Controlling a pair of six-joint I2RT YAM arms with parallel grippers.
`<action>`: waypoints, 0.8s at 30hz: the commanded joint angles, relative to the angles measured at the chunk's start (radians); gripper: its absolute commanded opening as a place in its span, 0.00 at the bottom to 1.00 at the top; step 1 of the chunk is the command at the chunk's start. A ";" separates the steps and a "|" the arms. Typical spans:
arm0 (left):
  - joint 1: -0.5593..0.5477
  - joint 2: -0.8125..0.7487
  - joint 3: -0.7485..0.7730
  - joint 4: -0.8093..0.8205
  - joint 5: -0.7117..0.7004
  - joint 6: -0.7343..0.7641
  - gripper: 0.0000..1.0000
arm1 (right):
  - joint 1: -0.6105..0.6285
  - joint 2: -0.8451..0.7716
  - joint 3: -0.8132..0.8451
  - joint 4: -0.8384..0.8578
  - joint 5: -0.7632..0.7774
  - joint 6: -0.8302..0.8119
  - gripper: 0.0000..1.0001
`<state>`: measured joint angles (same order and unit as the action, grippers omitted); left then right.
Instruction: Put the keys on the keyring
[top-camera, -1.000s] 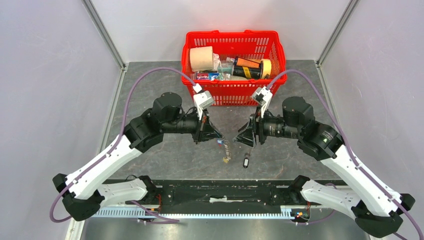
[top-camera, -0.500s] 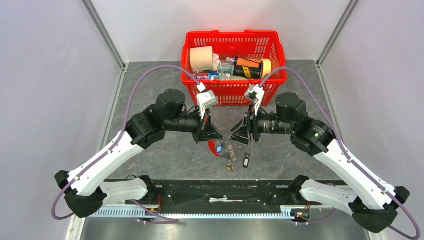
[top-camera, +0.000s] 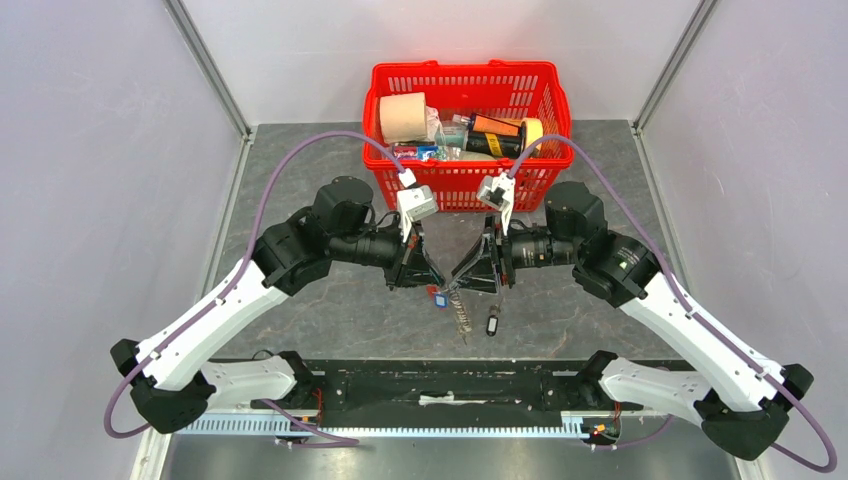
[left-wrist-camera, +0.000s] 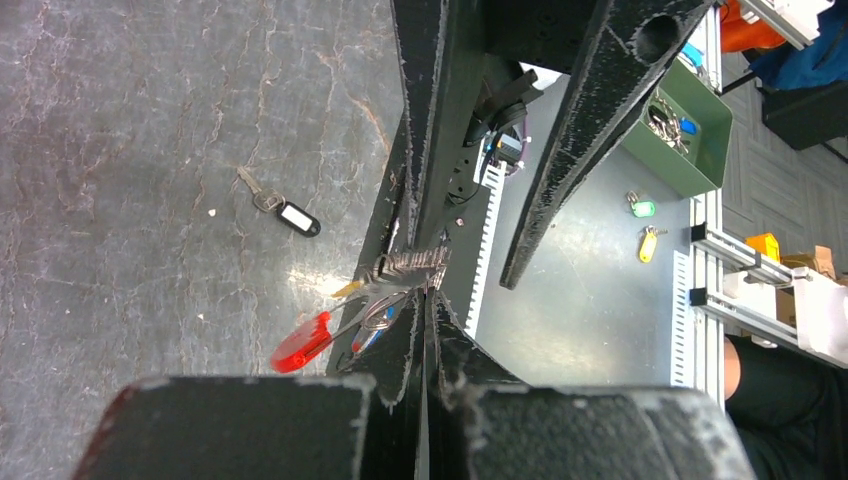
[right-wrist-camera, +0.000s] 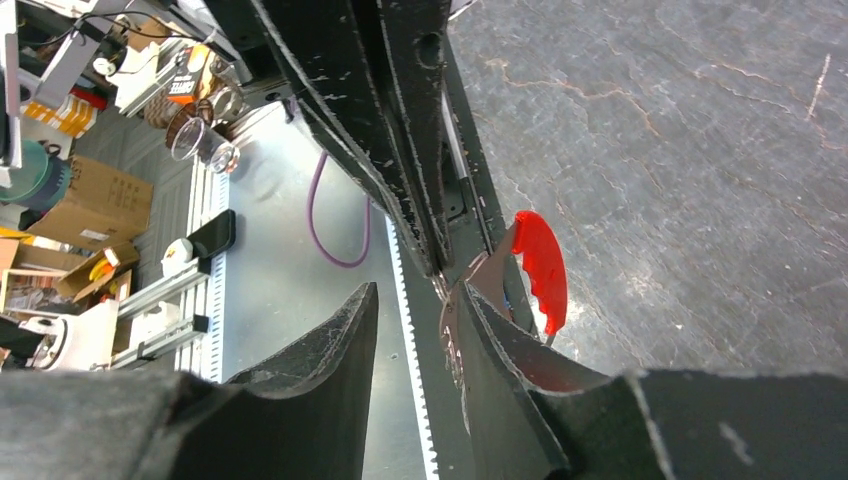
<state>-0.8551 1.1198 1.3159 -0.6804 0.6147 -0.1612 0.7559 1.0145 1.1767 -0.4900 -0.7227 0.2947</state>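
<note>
My left gripper (left-wrist-camera: 428, 292) is shut on the keyring (left-wrist-camera: 405, 265). The silvery coil, a red strap (left-wrist-camera: 300, 342) and a blue-tagged key (left-wrist-camera: 372, 335) hang from the pinch above the table. From above, the coil (top-camera: 461, 315) dangles between the left gripper (top-camera: 432, 283) and the right gripper (top-camera: 462, 283), which nearly touch. My right gripper (right-wrist-camera: 418, 290) has its jaws apart, and the keyring's wire (right-wrist-camera: 450, 325) lies against the inner face of one finger (right-wrist-camera: 490, 340). A black-headed key (top-camera: 492, 324) lies flat on the table, also seen in the left wrist view (left-wrist-camera: 285, 212).
A red basket (top-camera: 467, 186) with a paper roll, tape and bottles stands behind the grippers at the table's far side. The black mounting rail (top-camera: 430, 385) runs along the near edge, just below the hanging coil.
The right arm has moved left until its gripper meets the left one at the keyring, and its jaws have narrowed. The keyring has swung; the red strap shows less from above.
</note>
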 joint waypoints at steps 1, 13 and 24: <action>-0.004 -0.007 0.051 0.013 0.046 0.038 0.02 | 0.011 -0.004 -0.004 0.045 -0.059 -0.016 0.42; -0.004 -0.014 0.055 0.013 0.056 0.035 0.02 | 0.032 0.007 -0.011 0.039 -0.041 -0.028 0.38; -0.004 -0.023 0.055 0.026 0.063 0.029 0.02 | 0.057 0.012 -0.015 0.031 -0.027 -0.043 0.29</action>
<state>-0.8555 1.1191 1.3254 -0.6872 0.6533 -0.1593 0.7986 1.0290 1.1671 -0.4793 -0.7391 0.2676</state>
